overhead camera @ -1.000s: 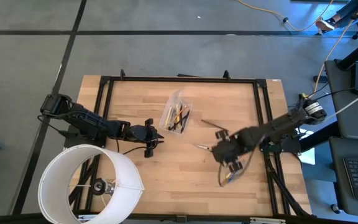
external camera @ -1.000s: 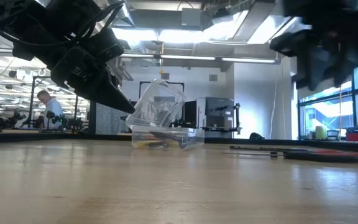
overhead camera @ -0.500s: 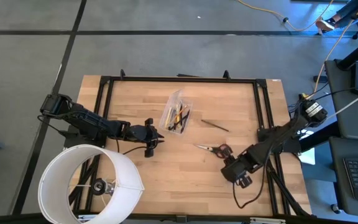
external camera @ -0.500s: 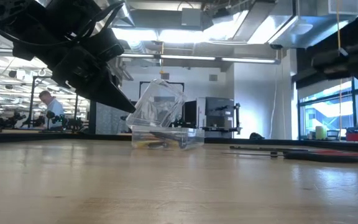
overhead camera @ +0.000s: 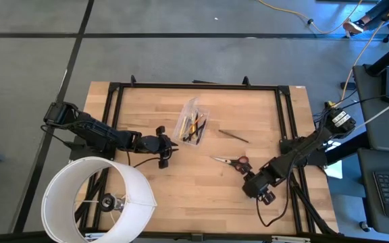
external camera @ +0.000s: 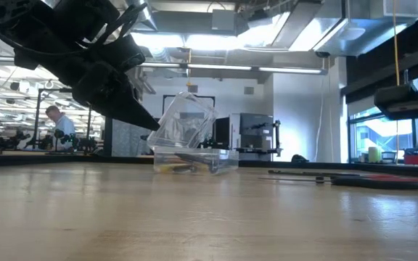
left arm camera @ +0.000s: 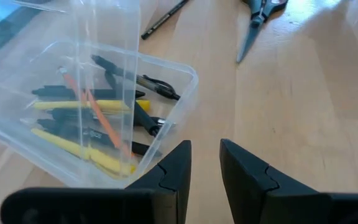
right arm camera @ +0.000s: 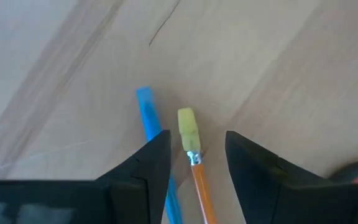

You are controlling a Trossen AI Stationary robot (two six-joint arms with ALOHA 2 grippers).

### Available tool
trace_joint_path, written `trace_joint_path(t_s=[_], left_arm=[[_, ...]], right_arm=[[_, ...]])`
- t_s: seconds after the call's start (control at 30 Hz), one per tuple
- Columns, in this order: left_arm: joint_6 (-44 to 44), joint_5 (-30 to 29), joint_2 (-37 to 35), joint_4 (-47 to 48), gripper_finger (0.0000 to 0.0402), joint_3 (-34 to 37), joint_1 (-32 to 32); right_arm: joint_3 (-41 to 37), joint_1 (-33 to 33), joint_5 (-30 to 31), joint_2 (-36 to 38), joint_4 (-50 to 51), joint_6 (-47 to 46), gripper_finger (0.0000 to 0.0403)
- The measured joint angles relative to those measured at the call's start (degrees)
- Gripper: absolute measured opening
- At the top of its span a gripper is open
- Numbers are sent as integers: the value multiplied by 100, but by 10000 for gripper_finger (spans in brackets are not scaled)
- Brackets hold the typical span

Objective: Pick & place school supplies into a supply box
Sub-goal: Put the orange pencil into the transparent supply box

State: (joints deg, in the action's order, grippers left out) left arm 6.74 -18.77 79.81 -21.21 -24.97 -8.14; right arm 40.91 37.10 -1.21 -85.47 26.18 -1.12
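The clear supply box (overhead camera: 192, 122) rests on its bottom mid-table with its lid raised; several black, yellow and orange pens (left arm camera: 89, 118) lie inside. My left gripper (left arm camera: 205, 146) hovers just left of the box (left arm camera: 166, 74), open by a narrow gap with nothing in it. My right gripper (overhead camera: 257, 187) points down near the table's near right, open. Its fingers stand either side of an orange pencil's yellow eraser end (right arm camera: 187, 127), with a blue pen (right arm camera: 146, 109) beside one finger. Red-handled scissors (overhead camera: 234, 161) and a black pen (overhead camera: 234, 136) lie flat on the table.
A large white round cylinder (overhead camera: 96, 199) stands at the near left corner, close to my left arm. A black frame (overhead camera: 194, 86) runs around the tabletop. Bare wood lies between the box and the near edge.
My right gripper has swung from above the scissors toward the table's near right edge and come down over the orange pencil and blue pen, tipping to point more steeply down. Its fingers have stayed open. The box, scissors and black pen have not moved.
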Motion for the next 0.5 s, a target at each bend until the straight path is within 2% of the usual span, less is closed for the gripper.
trace_joint_path(t_s=[0.17,0.5], left_arm=[[7,-67,-2,0,81,0,-2],[2,-137,0,0,82,0,-2]], right_arm=[[-236,0,2,-1,-113,309,156],[-438,-4,2,15,-243,291,156]])
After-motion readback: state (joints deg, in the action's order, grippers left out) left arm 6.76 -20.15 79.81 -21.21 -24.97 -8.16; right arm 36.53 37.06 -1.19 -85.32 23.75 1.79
